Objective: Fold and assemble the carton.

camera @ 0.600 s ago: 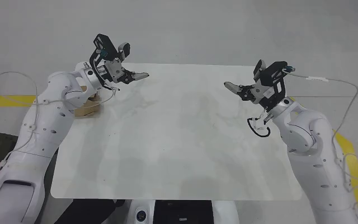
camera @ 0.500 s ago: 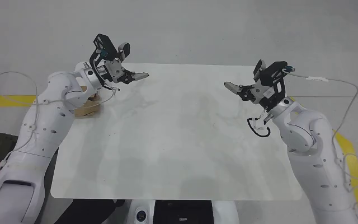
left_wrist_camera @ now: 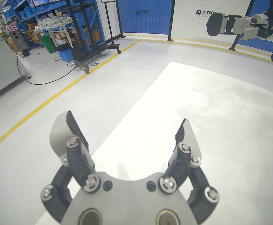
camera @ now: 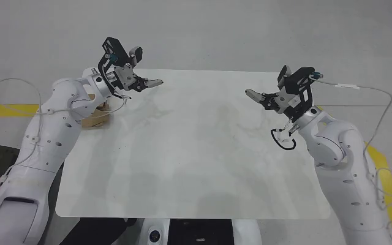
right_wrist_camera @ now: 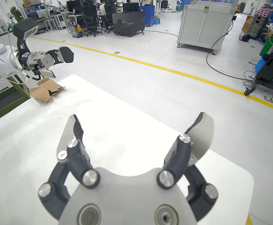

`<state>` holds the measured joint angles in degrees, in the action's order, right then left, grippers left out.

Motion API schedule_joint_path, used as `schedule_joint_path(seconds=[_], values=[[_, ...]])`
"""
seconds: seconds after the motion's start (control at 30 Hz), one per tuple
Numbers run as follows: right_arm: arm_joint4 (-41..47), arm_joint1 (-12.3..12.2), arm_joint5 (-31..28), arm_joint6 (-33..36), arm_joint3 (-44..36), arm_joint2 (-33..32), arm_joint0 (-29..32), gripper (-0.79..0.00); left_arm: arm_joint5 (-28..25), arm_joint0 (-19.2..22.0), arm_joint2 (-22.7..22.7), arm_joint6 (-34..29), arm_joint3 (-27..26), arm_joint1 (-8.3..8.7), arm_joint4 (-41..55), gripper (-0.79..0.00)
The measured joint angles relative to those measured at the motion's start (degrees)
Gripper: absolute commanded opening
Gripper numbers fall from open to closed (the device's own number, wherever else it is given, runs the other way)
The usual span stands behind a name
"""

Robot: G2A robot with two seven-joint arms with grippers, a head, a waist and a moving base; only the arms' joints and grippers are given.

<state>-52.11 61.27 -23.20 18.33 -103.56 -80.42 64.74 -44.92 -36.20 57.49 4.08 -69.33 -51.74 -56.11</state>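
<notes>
The white worktop (camera: 196, 171) has rounded corners and stands on a pale grey floor with yellow lines (left_wrist_camera: 64, 90). The brown carton (right_wrist_camera: 45, 90) lies opened out at the left edge, near the far left corner, under the left arm. The left gripper (left_wrist_camera: 127, 119) hangs over that corner, claw released and holding nothing. The right gripper (right_wrist_camera: 138, 117) hangs over the right edge, toward the far right corner, also released. In the top view the arm covers much of the carton; the right wrist view shows its flaps, some a little raised. Blue racks (left_wrist_camera: 89, 25) stand behind in the left wrist view, office chairs (right_wrist_camera: 90, 19) and a grey cabinet (right_wrist_camera: 204, 23) in the right one.
</notes>
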Motion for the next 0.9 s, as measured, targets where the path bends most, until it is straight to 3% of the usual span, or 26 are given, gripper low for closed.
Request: schedule_joint_path(seconds=[0.2,0.43,0.67,0.9], values=[[0.00,0.00,0.00,0.00,0.00,0.00,0.00,0.000,-0.37,-1.01,2.81,-5.83,0.43,0.25,9.92,0.000],[0.00,0.00,0.00,0.00,0.00,0.00,0.00,0.000,1.05,1.35,5.44,-26.58,3.88,0.81,31.37,0.000],[0.00,0.00,0.00,0.00,0.00,0.00,0.00,0.000,3.35,4.79,8.44,-45.46,9.58,1.99,46.24,0.000],[0.00,0.00,0.00,0.00,0.00,0.00,0.00,0.000,2.50,7.39,10.63,-52.25,17.79,2.70,52.01,0.000]])
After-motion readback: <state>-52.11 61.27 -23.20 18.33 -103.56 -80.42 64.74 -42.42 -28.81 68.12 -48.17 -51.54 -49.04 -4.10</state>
